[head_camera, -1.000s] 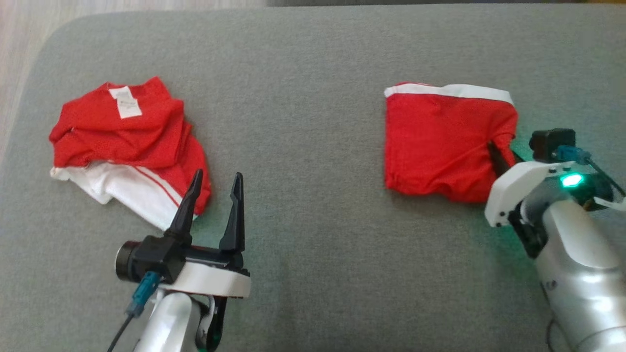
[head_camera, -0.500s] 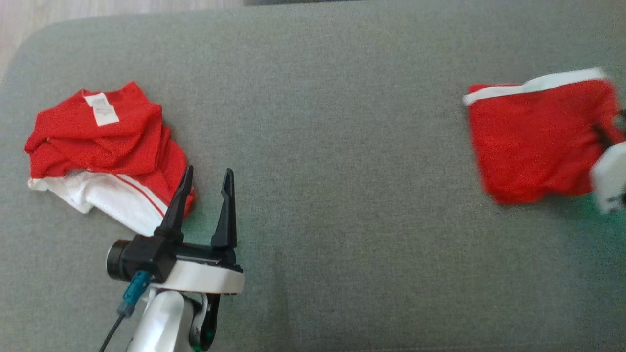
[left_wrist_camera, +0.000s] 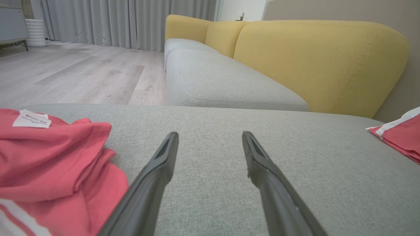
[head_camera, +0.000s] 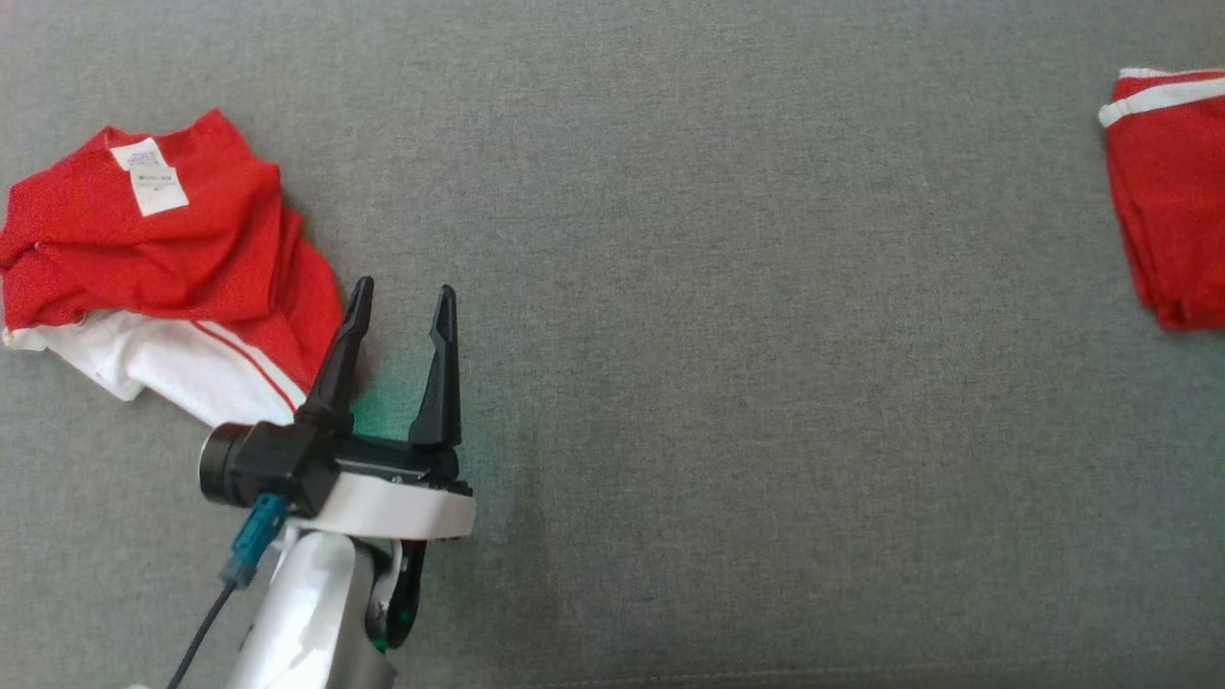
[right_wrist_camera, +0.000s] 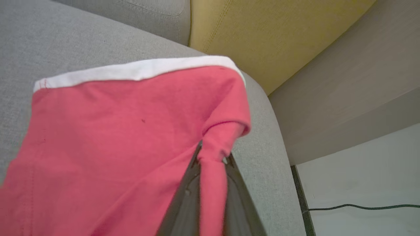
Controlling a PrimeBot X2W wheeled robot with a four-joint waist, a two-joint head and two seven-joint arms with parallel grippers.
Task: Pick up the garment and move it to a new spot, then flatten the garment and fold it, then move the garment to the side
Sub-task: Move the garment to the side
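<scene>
While the left gripper [head_camera: 403,287] gapes empty, the right gripper [right_wrist_camera: 213,153] pinches the garment [right_wrist_camera: 115,131].

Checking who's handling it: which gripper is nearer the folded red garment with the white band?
Right. The right gripper is clamped on the folded garment; the left gripper is open, far off beside the crumpled garment.

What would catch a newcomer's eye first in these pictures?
Two splashes of red on the grey cushion: a crumpled red-and-white garment at the left and a folded red garment with a white band at the far right edge. The left gripper stands open beside the crumpled one, while in the right wrist view the right gripper pinches a corner of the folded one.
</scene>
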